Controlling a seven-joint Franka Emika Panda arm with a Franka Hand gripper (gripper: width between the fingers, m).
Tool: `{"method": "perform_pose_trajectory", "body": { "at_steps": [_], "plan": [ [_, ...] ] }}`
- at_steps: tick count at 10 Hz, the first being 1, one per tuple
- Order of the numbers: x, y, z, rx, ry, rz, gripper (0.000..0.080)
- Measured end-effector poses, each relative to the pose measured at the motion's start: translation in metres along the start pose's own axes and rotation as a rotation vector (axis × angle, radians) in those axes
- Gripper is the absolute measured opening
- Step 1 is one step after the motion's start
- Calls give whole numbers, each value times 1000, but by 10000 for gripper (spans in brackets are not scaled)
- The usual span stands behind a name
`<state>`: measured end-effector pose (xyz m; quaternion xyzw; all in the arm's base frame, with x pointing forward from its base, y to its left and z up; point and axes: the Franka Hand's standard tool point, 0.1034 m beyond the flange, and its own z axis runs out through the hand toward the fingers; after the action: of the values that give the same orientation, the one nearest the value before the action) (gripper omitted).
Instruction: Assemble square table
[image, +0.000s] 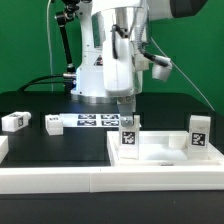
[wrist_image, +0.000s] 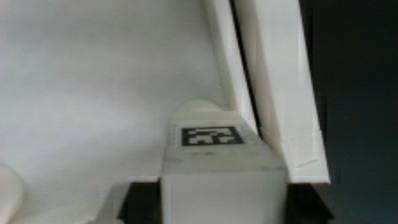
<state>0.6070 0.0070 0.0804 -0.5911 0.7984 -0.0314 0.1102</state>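
Exterior view: saw the gripper (image: 128, 124) clamped on an upright held leg (image: 128, 139), at the square tabletop (image: 165, 155), toward the exterior view's left. Noted a second leg (image: 199, 135) upright at the tabletop's right, third leg (image: 15, 122) and fourth leg (image: 52, 123) on the table (image: 60, 145). Wrist view: found the held leg's tag just beside the raised rim (wrist_image: 267, 90).

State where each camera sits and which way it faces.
Exterior view: off the arm, facing it across the table; shows the arm, its gripper holding a leg upright on the tabletop.
Wrist view: on the wrist, looking down along the fingers at the leg's tag beside the rim.
Shared: the held leg and the tabletop.
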Motion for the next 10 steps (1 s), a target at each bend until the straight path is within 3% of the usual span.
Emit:
{"method": "perform_pose_trajectory", "body": {
  "at_steps": [1, 2, 3, 4, 5, 7, 10],
  "plan": [
    [0, 0, 0, 0, 0, 3, 292],
    [0, 0, 0, 0, 0, 3, 353],
    [0, 0, 0, 0, 0, -11, 488],
    [0, 0, 0, 0, 0, -50, 488],
    [-1, 1, 1, -13, -1, -107, 618],
    [-5, 4, 1, -43, 2, -348, 640],
    [-9, 0, 0, -59, -1, -694, 649]
  ]
}}
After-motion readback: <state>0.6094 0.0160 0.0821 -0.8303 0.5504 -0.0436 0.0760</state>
